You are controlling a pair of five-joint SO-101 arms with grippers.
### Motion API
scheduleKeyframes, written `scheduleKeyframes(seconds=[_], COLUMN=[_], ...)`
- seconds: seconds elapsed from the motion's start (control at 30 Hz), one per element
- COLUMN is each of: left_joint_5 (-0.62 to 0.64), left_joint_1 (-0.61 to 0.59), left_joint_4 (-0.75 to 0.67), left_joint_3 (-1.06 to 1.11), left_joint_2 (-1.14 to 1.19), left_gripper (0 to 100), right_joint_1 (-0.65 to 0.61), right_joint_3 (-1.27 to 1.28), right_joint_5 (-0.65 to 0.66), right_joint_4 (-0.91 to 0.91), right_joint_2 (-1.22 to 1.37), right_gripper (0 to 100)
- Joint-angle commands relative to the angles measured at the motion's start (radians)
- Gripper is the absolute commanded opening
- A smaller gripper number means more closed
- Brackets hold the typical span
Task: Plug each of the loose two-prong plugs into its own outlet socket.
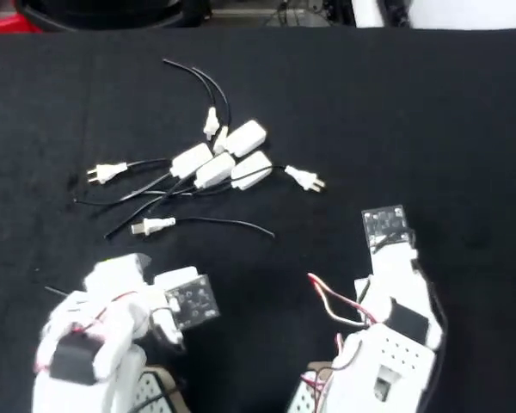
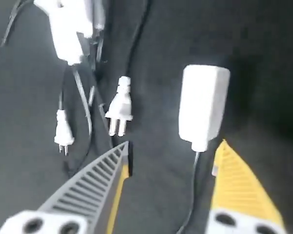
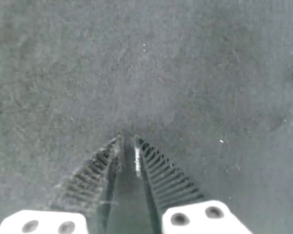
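Several white outlet sockets [image 1: 224,159] lie bunched at the table's middle, their black cords trailing off. Loose two-prong plugs rest around them: one to the left [image 1: 103,172], one to the right [image 1: 308,179], one in front [image 1: 150,226], and a small one behind [image 1: 211,123]. My left gripper [image 2: 175,144] is open above the cloth, with a white socket [image 2: 202,105] and a plug [image 2: 119,107] just ahead of its fingers. A second plug [image 2: 63,131] lies farther off. My right gripper [image 3: 128,140] is shut with nothing in it, over bare black cloth.
The black cloth [image 1: 464,129] covers the whole table. The left arm [image 1: 112,327] and the right arm [image 1: 387,292] stand at the front edge. Black cords [image 1: 198,82] loop behind and in front of the socket cluster.
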Motion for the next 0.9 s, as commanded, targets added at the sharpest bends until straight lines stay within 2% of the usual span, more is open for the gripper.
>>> scheduleKeyframes(seconds=[0.0, 0.2, 0.27, 0.33, 0.4, 0.47, 0.6, 0.67, 0.87], left_joint_5=[0.104, 0.229, 0.285, 0.319, 0.336, 0.324, 0.18, 0.152, 0.15], left_joint_1=[-0.019, -0.056, -0.079, -0.079, -0.079, -0.076, -0.074, -0.067, -0.008], left_joint_4=[-0.087, -0.423, -0.491, -0.497, -0.465, -0.374, -0.141, -0.048, 0.006], left_joint_3=[-0.101, 0.255, 0.329, 0.358, 0.352, 0.318, 0.166, 0.081, -0.096], left_joint_2=[0.009, 0.009, 0.005, 0.003, 0.005, 0.0, 0.0, 0.0, 0.009], left_gripper=[27, 27, 27, 27, 27, 27, 27, 27, 27], right_joint_1=[-0.014, -0.014, -0.014, -0.014, -0.014, -0.014, -0.014, -0.014, -0.014], right_joint_3=[-0.025, -0.025, -0.025, -0.025, -0.025, -0.025, -0.025, -0.025, -0.025], right_joint_5=[0.005, 0.005, 0.005, 0.005, 0.005, 0.005, 0.005, 0.005, 0.005], right_joint_4=[-0.015, -0.015, -0.015, -0.015, -0.015, -0.015, -0.015, -0.015, -0.015], right_joint_2=[0.001, 0.001, 0.001, 0.001, 0.001, 0.001, 0.001, 0.001, 0.001], right_gripper=[4.3, 4.3, 4.3, 4.3, 4.3, 4.3, 4.3, 4.3, 4.3])
